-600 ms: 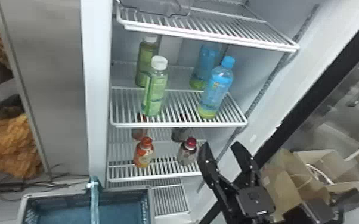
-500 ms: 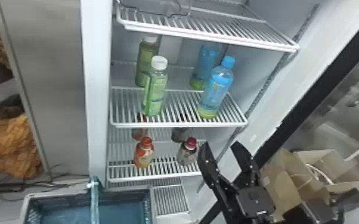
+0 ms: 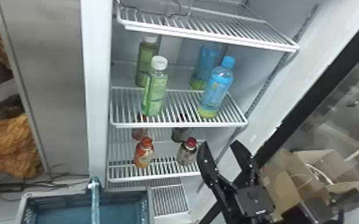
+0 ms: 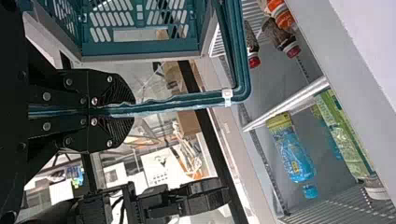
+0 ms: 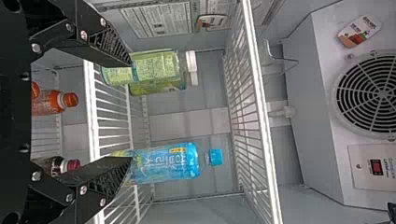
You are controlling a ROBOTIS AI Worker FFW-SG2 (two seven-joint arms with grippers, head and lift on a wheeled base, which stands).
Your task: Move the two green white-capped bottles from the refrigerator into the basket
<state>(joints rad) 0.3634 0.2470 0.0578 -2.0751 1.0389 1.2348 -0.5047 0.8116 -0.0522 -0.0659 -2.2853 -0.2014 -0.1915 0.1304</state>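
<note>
At the far left of the head view, below the fridge, sits the basket [image 3: 25, 208], which is to receive the bottles. The part of its inside in sight is bare, so nothing appears to be delivered. Its handle [image 3: 95, 205] rises across the opening, and in the left wrist view the left gripper [image 4: 133, 111] is closed on that handle; holding the basket ready looks like the part in hand.

Next to the right, on the middle shelf [image 3: 179, 125], stand both green bottles, upright with white caps: the rear green bottle [image 3: 146, 61] deeper in and partly covered, the front green bottle [image 3: 157, 92] nearer the shelf edge. Whether they touch, I cannot tell. Neither is out of the fridge, so both transfers are left to do. The front one seems the sensible first pick, since it blocks the way to the other.

Further right on that shelf are two blue bottles [image 3: 216, 89], not part of the job. Beyond them and lower down, the right gripper [image 3: 220, 143] has its fingers spread, with nothing gripped. It probably needs to go up and leftward to begin.
</note>
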